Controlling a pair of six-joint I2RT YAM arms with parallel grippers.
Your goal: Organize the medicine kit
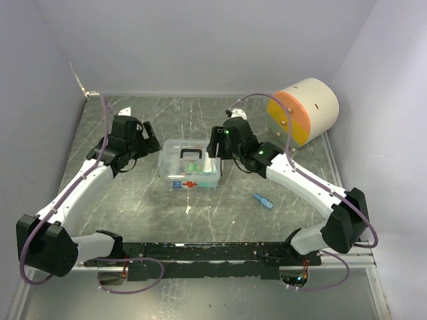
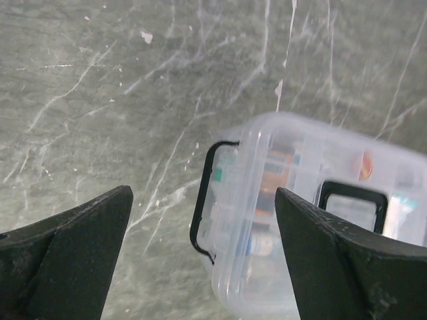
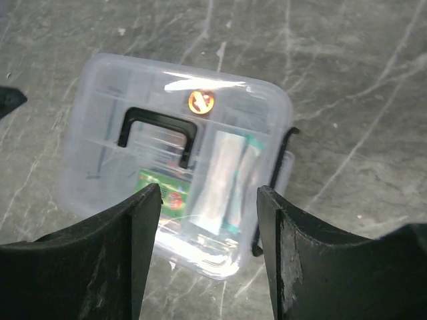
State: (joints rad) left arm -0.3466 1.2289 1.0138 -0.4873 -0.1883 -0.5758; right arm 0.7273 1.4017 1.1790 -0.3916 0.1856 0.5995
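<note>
The medicine kit (image 1: 190,167) is a small clear box with its lid on, a black handle on top and red and blue marks on the front. It sits mid-table. My left gripper (image 1: 149,137) is open and empty just left of it; in the left wrist view the kit (image 2: 313,220) lies under the right finger (image 2: 347,267) of my left gripper (image 2: 203,200). My right gripper (image 1: 215,144) is open and empty over the kit's right end. In the right wrist view the kit (image 3: 173,133) shows between the spread fingers of my right gripper (image 3: 208,193).
A large cream cylinder with an orange face (image 1: 303,110) lies at the back right by the wall. A small blue item (image 1: 263,201) lies on the table right of the kit. A white mark in the tabletop lies in front of the kit. Walls enclose the table.
</note>
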